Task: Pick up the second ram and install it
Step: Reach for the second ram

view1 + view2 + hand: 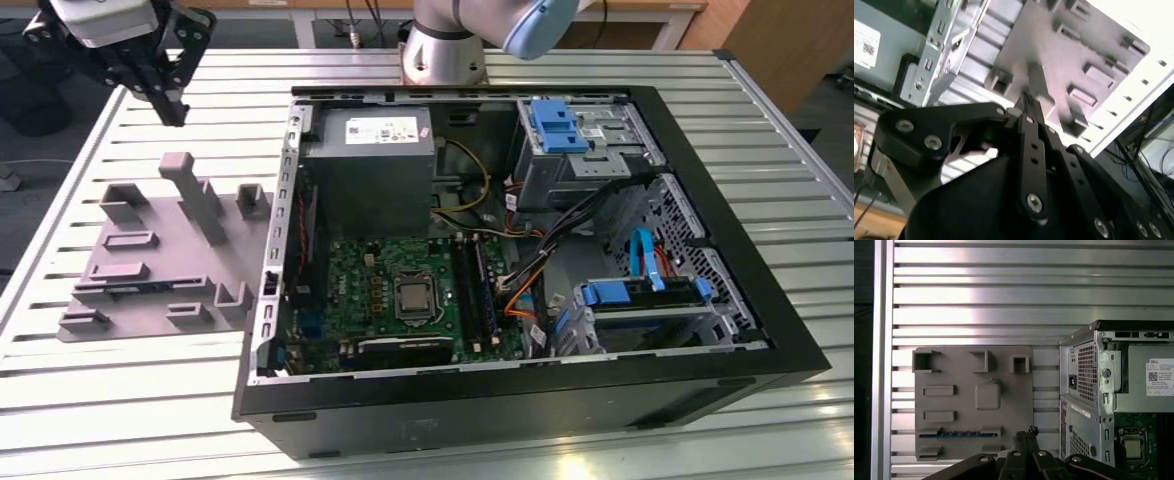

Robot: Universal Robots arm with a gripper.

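Note:
The second ram [959, 433] is a thin bluish-green stick lying in a slot of the grey fixture plate [1004, 420], near the plate's front edge in the exterior view, where the second ram [134, 289] shows as a short blue strip. My gripper [171, 112] hangs above the fixture plate [160, 230], well clear of the stick. Its black fingers [1026, 436] are pressed together with nothing between them. In the second wrist view the gripper [1028, 98] points down at the plate [1079, 50]. The motherboard's long black slots [474, 290] lie inside the open case.
An open black computer case [747, 330] lies on the slatted metal table [147, 400] at the exterior view's right, with a grey power supply [367, 160], cables and blue drive brackets [641, 292] inside. A tall upright block rises from the fixture plate. The arm's base [441, 50] stands behind the case.

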